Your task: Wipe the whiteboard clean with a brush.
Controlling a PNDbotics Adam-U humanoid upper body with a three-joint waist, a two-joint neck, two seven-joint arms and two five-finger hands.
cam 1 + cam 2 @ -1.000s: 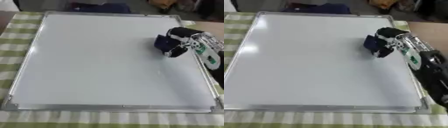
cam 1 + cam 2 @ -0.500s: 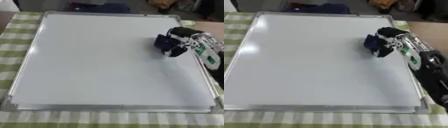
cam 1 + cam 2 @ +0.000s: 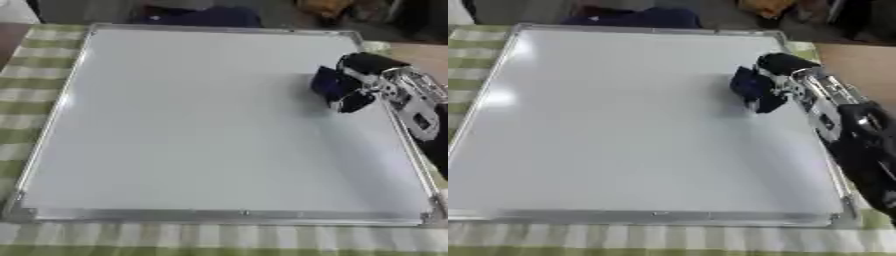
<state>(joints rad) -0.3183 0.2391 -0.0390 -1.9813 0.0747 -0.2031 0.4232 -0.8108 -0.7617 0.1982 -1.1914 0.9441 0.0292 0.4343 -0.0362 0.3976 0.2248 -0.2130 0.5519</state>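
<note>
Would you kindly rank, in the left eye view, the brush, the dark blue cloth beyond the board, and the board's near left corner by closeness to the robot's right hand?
1. The brush, held in the right hand on the whiteboard's right side.
2. The dark blue cloth, past the far edge.
3. The near left corner, farthest, diagonally opposite.
</note>
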